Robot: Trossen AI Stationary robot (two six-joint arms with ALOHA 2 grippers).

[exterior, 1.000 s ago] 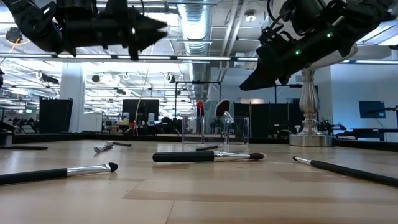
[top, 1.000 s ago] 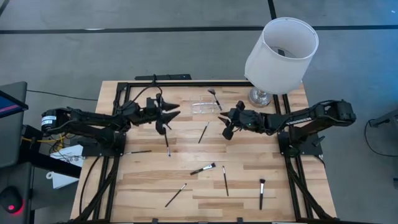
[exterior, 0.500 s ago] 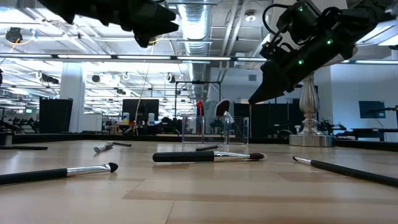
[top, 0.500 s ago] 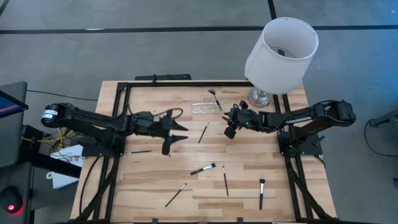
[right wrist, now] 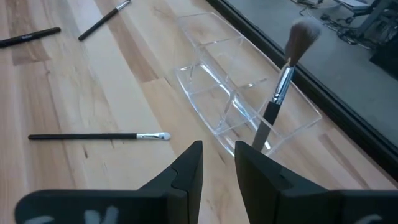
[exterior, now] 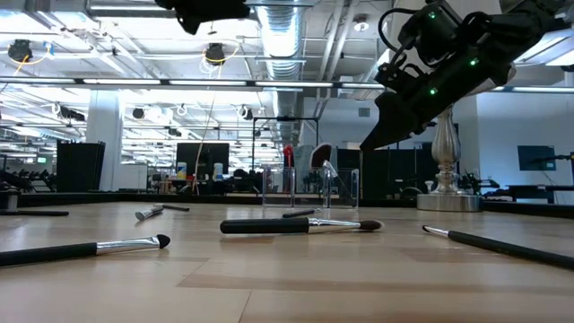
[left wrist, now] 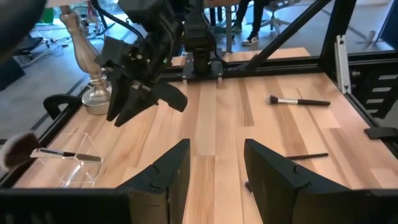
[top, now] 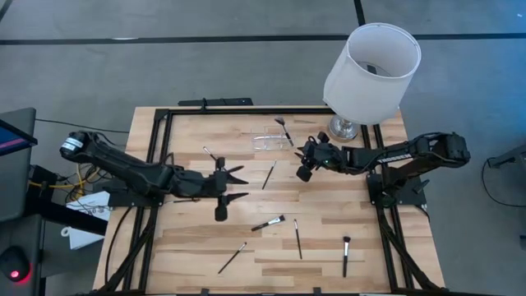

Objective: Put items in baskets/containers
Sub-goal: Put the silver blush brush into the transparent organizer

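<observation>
Overhead, both arms are hovering empty: the left gripper (top: 238,184), fingers apart, above mid-table, the right gripper (top: 301,161), fingers narrowly parted, beside the clear organizer (top: 270,141) holding one brush (top: 283,128).

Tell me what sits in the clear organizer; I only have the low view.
Observer: One brush leans inside the organizer, fluffy head up.
Operator: Report the right tool.
Observer: The right tool hangs just beside the organizer, fingers slightly apart, holding nothing.
Operator: Now the left tool.
Observer: The left tool is open and empty over bare wood, well apart from the organizer.
</observation>
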